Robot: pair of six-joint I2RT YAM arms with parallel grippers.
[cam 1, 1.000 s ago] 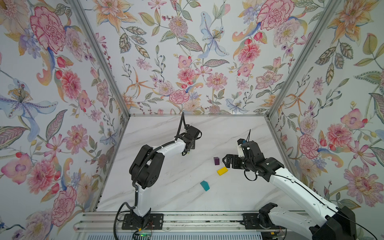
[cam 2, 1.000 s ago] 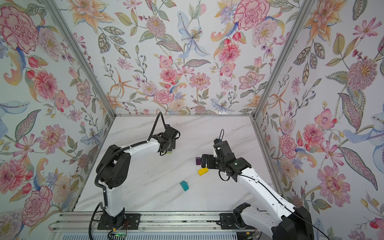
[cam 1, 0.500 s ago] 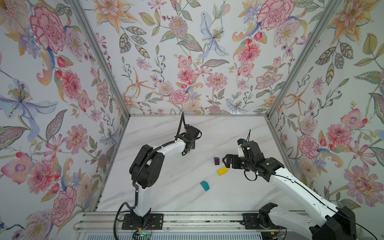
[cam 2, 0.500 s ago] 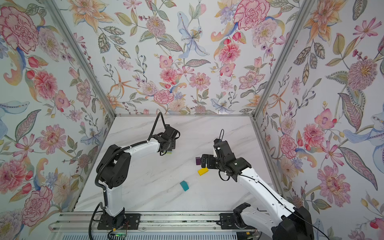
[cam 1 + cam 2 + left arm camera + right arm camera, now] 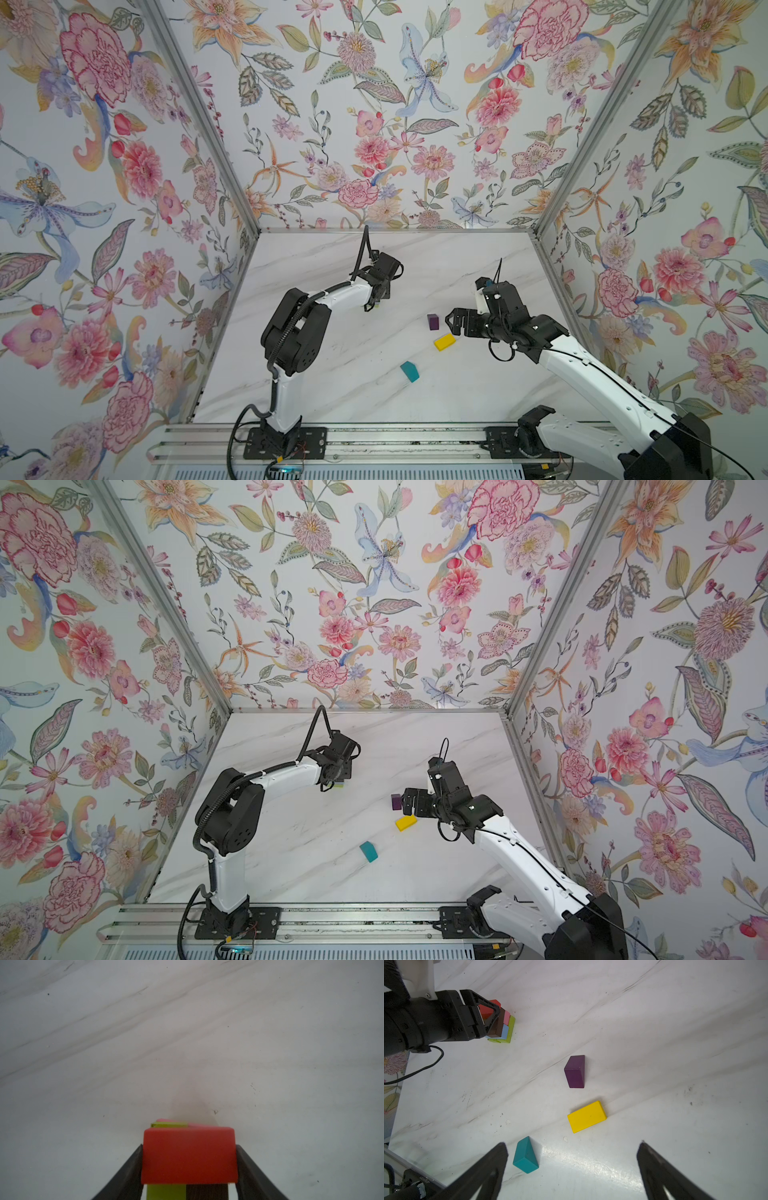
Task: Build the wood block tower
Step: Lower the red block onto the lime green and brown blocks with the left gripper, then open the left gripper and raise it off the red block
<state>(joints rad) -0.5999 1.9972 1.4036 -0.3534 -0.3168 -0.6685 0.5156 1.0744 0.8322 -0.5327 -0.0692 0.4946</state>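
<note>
Pink-flowered wallpaper (image 5: 374,124) is recorded on three sides of a white marble-patterned table (image 5: 353,399). The tower (image 5: 503,1026) is found left of centre on the table, well apart from the loose blocks. Lime green, light blue, pink and brown layers are seen in it, and a red block (image 5: 189,1155) is set on top.

The left gripper (image 5: 189,1146) is placed over the tower, with one finger at each end of the red block. It cannot be told whether the block is clamped or merely flanked.

The right gripper (image 5: 572,1144) is held above the table on the right, its fingers spread wide, with nothing between them.

Three loose blocks are noted near it. The purple block (image 5: 433,321) is stood upright just beside that gripper in both top views. The yellow block (image 5: 444,341) is laid flat close by. The teal block (image 5: 409,371) is set nearer the front rail.
</note>
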